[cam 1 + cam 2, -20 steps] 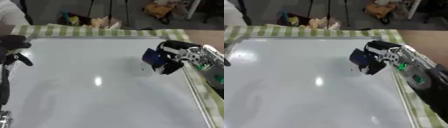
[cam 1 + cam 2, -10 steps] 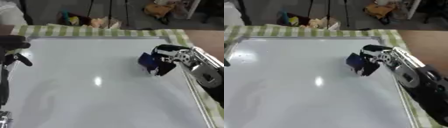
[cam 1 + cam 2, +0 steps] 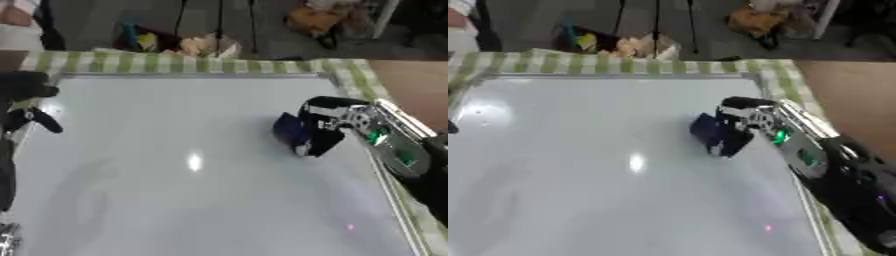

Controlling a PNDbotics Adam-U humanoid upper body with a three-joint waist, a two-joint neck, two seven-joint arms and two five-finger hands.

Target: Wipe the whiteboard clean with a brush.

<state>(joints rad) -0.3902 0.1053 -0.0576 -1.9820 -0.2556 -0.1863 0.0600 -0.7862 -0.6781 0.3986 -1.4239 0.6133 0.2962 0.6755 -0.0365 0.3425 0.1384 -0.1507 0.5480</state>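
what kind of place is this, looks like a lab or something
Probably a workshop or lab: a whiteboard lies flat on a green-striped cloth, stand legs and clutter sit on the floor behind, and the right hand holds a blue brush.

Glossy whiteboard [image 3: 175, 200] (glare spot) — striped, seemingly cloth cover [image 3: 201, 64].

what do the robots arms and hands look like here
The right hand has black fingers and a silver-grey back; its forearm is silver-grey on top with small green lights, turning black toward the elbow. The left hand and arm, at the left edge, show as black and silver.
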